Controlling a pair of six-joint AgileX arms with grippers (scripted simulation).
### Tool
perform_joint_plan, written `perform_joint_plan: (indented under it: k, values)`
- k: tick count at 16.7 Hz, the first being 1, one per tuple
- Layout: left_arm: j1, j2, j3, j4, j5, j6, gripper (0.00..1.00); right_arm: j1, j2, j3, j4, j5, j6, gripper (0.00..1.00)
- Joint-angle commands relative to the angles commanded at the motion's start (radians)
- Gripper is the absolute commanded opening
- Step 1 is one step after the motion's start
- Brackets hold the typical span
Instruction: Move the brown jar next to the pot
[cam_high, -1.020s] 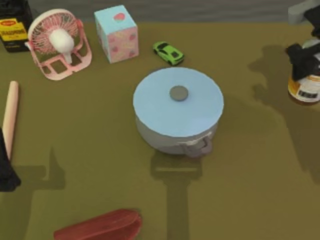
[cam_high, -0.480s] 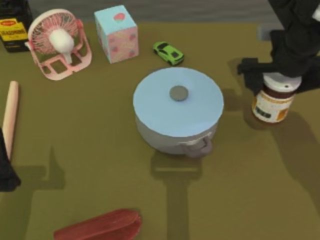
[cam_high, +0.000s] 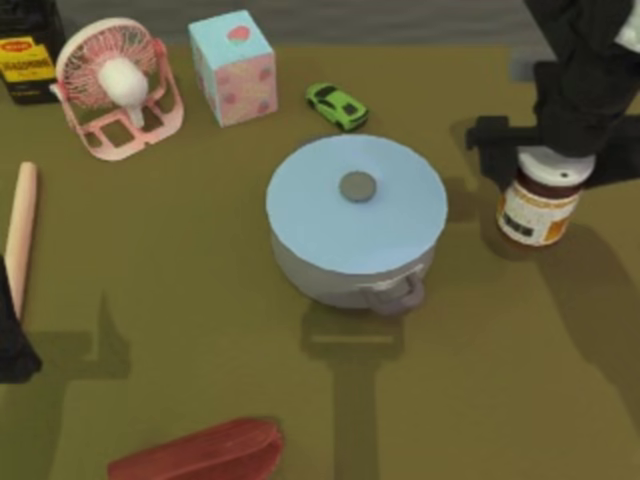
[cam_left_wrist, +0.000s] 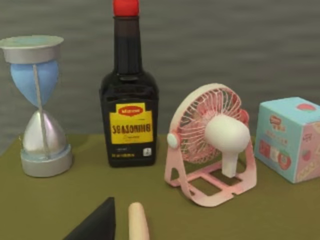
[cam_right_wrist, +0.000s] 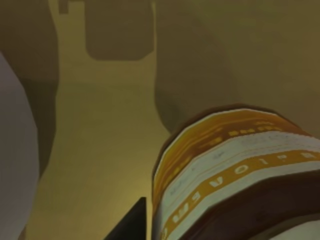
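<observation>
The brown jar, with a white lid and a white-orange label, stands upright just right of the pot, a small gap between them. My right gripper comes down from above and is shut on the jar's lid end. In the right wrist view the jar's label fills the near side, one black fingertip lies against it, and the pot's grey wall shows at the edge. The pot is grey with a light-blue lid and a side handle. My left arm stays parked at the table's left edge.
A pink fan, a blue-pink box and a green toy car line the back. A seasoning bottle and an hourglass stand back left. A rolling pin lies left, a red object at the front.
My right gripper has carried the brown jar from the table's right edge leftward to a spot beside the pot. The left arm has not moved.
</observation>
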Motion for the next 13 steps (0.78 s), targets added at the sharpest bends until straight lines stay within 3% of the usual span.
perform_joint_plan:
  k: [6, 10, 13]
  values:
    - [0.000, 0.000, 0.000, 0.000, 0.000, 0.000, 1.00, 0.002, 0.053, -0.096, 0.155, 0.003, -0.002, 0.00]
    - [0.000, 0.000, 0.000, 0.000, 0.000, 0.000, 1.00, 0.003, 0.059, -0.104, 0.168, 0.003, -0.002, 0.00]
    - [0.000, 0.000, 0.000, 0.000, 0.000, 0.000, 1.00, 0.003, 0.059, -0.104, 0.168, 0.003, -0.002, 0.23]
